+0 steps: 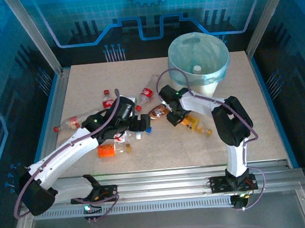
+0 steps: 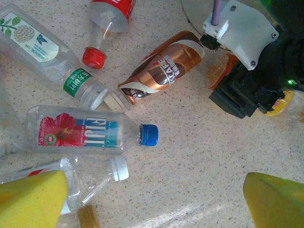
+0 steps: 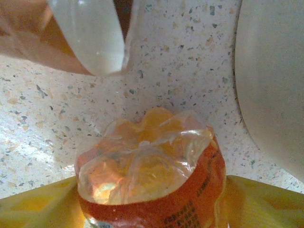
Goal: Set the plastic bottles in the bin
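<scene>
Speckled table, bin at its far right corner — my right gripper is on the orange bottle.
Its yellow pads press both sides of the label, just behind the base, near the table's middle. I judge the bottle empty, light and thin-walled — crumpled, with a slick label — so a gentle hold across the body suits it. It lies on its side, long axis diagonal: base toward the left edge, cap toward the near right corner. My left gripper hangs wide open and empty, near the Fiji bottle.
</scene>
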Action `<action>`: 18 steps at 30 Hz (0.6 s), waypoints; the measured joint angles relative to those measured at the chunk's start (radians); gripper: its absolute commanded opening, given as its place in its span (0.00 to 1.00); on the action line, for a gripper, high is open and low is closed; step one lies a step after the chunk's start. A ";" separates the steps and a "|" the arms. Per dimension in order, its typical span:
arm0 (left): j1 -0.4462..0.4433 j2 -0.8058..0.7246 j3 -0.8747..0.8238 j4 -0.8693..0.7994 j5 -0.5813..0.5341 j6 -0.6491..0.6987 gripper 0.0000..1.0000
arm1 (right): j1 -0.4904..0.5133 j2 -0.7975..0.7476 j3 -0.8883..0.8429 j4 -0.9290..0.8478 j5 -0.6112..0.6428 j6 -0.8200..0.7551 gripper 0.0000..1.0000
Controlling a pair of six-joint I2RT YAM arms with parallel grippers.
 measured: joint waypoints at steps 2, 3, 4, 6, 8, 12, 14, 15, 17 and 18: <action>0.000 0.000 0.000 0.000 0.000 0.000 0.96 | 0.000 0.000 0.000 0.000 0.000 -0.004 0.67; 0.001 0.000 0.000 0.000 0.000 0.000 0.96 | 0.000 0.000 0.002 -0.002 0.000 -0.006 0.65; 0.002 0.000 -0.001 0.001 0.000 0.000 0.96 | 0.000 0.000 0.002 -0.002 0.000 -0.007 0.64; 0.005 0.000 -0.004 0.001 0.000 0.000 0.96 | 0.000 0.000 0.005 -0.005 0.000 -0.008 0.62; 0.008 0.000 -0.006 0.000 0.000 0.000 0.96 | 0.002 0.000 0.006 -0.005 0.000 -0.007 0.61; 0.010 -0.003 -0.006 0.000 0.000 0.002 0.96 | 0.010 -0.019 0.006 -0.024 -0.009 -0.006 0.61; 0.011 -0.009 -0.006 -0.002 0.000 0.004 0.96 | 0.017 -0.050 0.006 -0.040 -0.013 -0.006 0.60; 0.012 -0.017 -0.006 -0.004 -0.001 0.005 0.95 | 0.021 -0.075 0.006 -0.048 -0.019 -0.005 0.60; 0.013 -0.036 -0.005 -0.011 -0.004 0.012 0.96 | 0.031 -0.131 0.006 -0.065 -0.030 -0.001 0.59; 0.013 -0.048 -0.003 -0.014 -0.005 0.019 0.95 | 0.037 -0.164 0.007 -0.074 -0.035 0.002 0.59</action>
